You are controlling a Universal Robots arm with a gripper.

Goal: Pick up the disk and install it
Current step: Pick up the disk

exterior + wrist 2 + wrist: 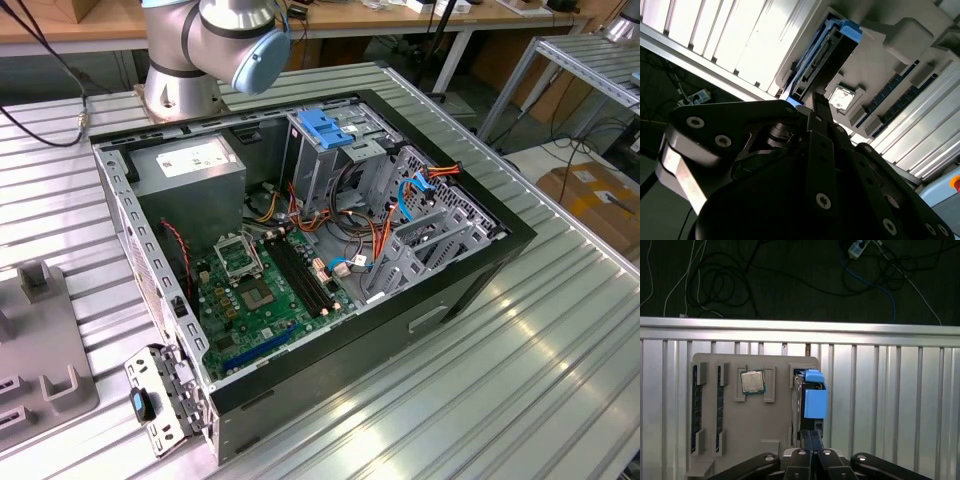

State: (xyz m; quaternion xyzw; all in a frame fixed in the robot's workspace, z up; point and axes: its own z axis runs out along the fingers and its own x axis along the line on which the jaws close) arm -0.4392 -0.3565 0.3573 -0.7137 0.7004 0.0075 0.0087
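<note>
First wrist view: disk (812, 400) on edge in grey tray (770, 430), mid-frame; pincer (811, 436) closed, empty, beside its end. Likely rigid, heavy, shock-sensitive; grip flat faces.

One end of the disk (815, 401) behind the gripper (811, 435)

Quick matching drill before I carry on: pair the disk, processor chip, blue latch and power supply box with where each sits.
1 disk
2 processor chip
3 blue latch
4 power supply box

A atop the metal cage
B flat in the grey fixture
C in the case corner by the arm base
D on edge in the grey fixture

Pairs: 1-D, 2-B, 3-A, 4-C
</note>
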